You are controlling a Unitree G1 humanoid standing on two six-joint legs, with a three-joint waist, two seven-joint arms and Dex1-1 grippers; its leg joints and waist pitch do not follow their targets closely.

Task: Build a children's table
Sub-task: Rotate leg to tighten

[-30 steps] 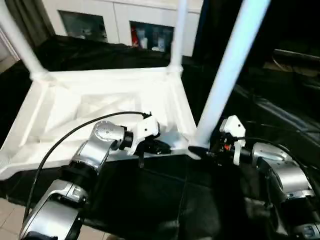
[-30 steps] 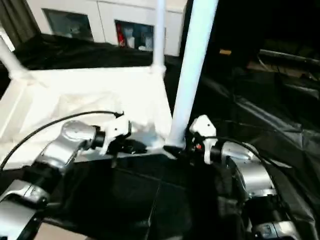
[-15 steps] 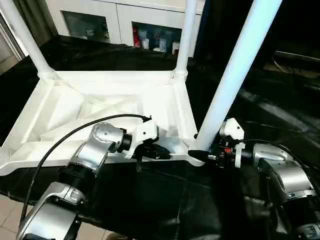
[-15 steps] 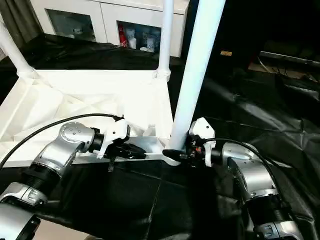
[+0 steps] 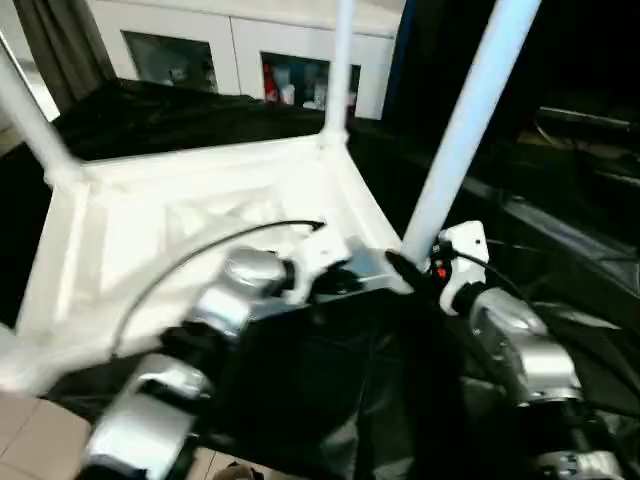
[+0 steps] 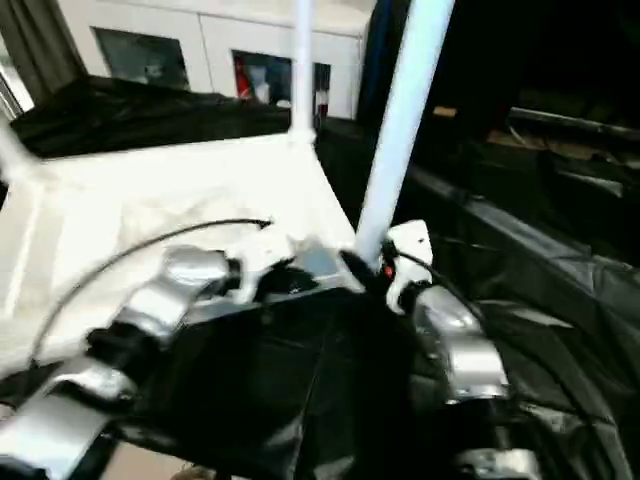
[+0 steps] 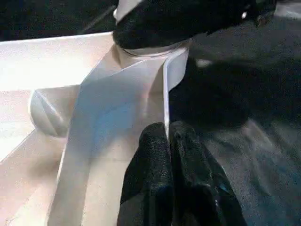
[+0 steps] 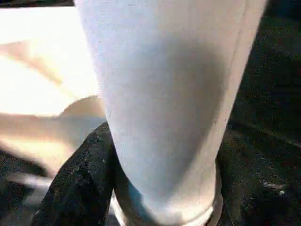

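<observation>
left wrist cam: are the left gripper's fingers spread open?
No: the two black fingers are pressed together, pinching the thin raised rim of the white tabletop.

You see a black-draped bench (image 5: 330,390) across the frame's middle and a white glass-doored cabinet (image 5: 240,55) at upper left

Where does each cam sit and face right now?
Left and right eye views: head, looking forward and down at the upturned tabletop; both silver forearms show.
Left wrist view: left arm, along shut black fingers pinching the tabletop's rim.
Right wrist view: right arm, close on the near leg; a black finger on each side of it.
Shared: near leg, corner socket.
</observation>
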